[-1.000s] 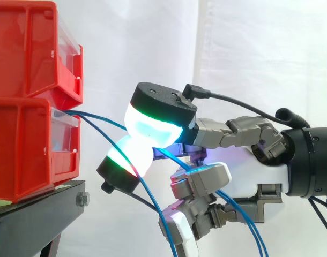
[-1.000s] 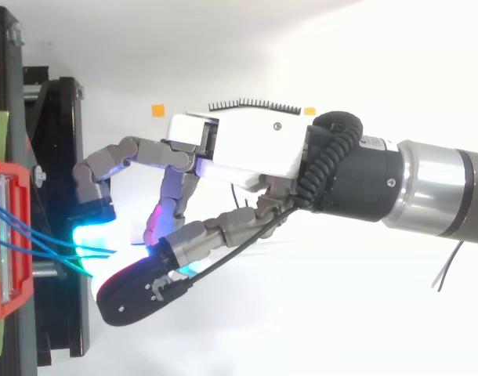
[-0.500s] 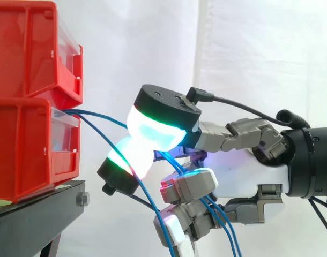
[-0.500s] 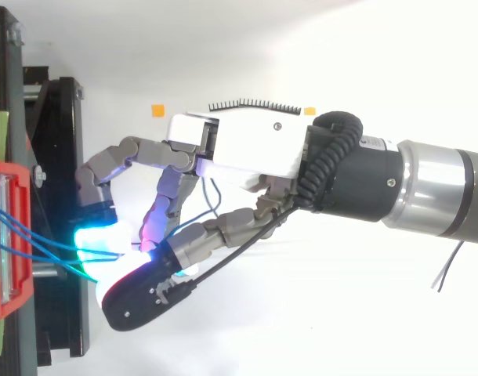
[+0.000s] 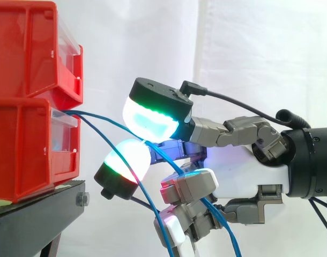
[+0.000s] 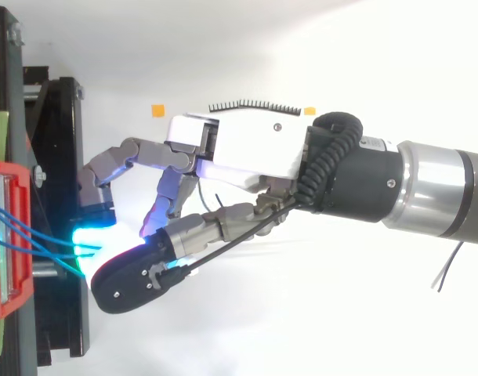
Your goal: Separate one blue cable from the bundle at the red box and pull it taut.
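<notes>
Blue cables (image 5: 107,122) leave the front of the lower red box (image 5: 24,150) and slope down to the right; in the top view they fan out from the box (image 6: 4,235) as thin blue lines (image 6: 35,243). My hand (image 5: 244,171) reaches in from the right. Its two glowing fingertips (image 5: 153,115) stand one above the other with a small gap, and one blue cable runs through that gap without being squeezed. A second cable (image 5: 147,206) drops in front of the lower pad. The lower fingers are bent, and a cable slants across them.
A second red box (image 5: 29,48) sits on top of the lower one, both on a black stand (image 5: 35,214) with a bolt at its corner. White curtain fills the background. In the top view the stand (image 6: 63,157) lies just left of the fingertips.
The two glowing pads were pressed together half a second ago and have now parted. The blue strands lie closer together over the lower fingers than half a second ago.
</notes>
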Motion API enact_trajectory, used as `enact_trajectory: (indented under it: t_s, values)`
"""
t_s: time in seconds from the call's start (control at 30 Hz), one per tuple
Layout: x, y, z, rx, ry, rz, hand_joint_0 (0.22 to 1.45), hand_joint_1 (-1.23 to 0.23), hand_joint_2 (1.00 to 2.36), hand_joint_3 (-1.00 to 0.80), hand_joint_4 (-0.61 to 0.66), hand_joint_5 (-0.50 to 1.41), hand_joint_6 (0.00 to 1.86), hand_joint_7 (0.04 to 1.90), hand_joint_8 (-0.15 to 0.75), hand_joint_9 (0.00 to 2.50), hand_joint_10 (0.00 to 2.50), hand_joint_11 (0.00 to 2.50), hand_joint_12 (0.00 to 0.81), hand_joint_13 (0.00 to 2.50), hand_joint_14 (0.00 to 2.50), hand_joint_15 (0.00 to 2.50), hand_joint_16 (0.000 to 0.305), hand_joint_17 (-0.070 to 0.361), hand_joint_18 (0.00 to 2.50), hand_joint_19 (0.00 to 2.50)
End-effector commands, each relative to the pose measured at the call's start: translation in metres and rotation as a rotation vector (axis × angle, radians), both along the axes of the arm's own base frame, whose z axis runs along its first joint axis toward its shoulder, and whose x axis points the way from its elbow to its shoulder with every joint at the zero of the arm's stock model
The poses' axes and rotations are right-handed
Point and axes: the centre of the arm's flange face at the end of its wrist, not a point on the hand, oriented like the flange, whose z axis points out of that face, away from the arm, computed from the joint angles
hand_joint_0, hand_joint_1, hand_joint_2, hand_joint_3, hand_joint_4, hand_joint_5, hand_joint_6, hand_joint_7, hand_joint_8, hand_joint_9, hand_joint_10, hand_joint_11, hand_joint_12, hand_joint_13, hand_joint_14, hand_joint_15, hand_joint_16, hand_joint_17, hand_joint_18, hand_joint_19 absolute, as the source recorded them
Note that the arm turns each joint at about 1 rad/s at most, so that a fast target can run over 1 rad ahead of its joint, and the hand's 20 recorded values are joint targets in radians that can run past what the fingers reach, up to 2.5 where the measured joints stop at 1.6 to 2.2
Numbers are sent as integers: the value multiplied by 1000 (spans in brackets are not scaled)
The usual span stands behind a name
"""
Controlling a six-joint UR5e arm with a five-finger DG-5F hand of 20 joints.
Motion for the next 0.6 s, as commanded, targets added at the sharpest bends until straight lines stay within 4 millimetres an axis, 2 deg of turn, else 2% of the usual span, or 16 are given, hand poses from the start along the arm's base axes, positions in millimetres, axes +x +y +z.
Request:
enact_trajectory:
  t_s: [0.0, 0.17, 0.33, 0.37, 0.43, 0.57]
  values:
    - [0, -1, 0, 0, 0, -1, 638, -697, 1012, -359, 33, -141, 797, 1214, 317, 1373, 31, 1414, 393, 1141, 25, 688, 45, 101, 992, 715]
    - [0, 1, 0, 0, 0, 1, 670, -822, 1014, -318, 39, -166, 818, 1203, 307, 1300, 31, 1402, 387, 1090, 24, 685, 46, 103, 962, 693]
    - [0, 1, 0, 0, 0, 1, 736, -855, 1008, -413, 1, -174, 827, 1272, 306, 1276, 29, 1386, 385, 1075, 24, 676, 45, 102, 937, 675]
    - [0, 1, 0, 0, 0, 1, 749, -840, 1000, -500, 11, -177, 864, 1223, 309, 1298, 29, 1403, 382, 1074, 24, 671, 45, 101, 936, 678]
    - [0, 1, 0, 0, 0, 1, 690, -781, 1000, -500, 49, -165, 880, 1260, 316, 1350, 28, 1451, 381, 1083, 25, 667, 44, 99, 941, 678]
    - [0, 1, 0, 0, 0, 1, 537, -629, 1000, -500, 79, -156, 873, 1209, 336, 1392, 28, 1455, 399, 1127, 23, 672, 47, 105, 988, 683]
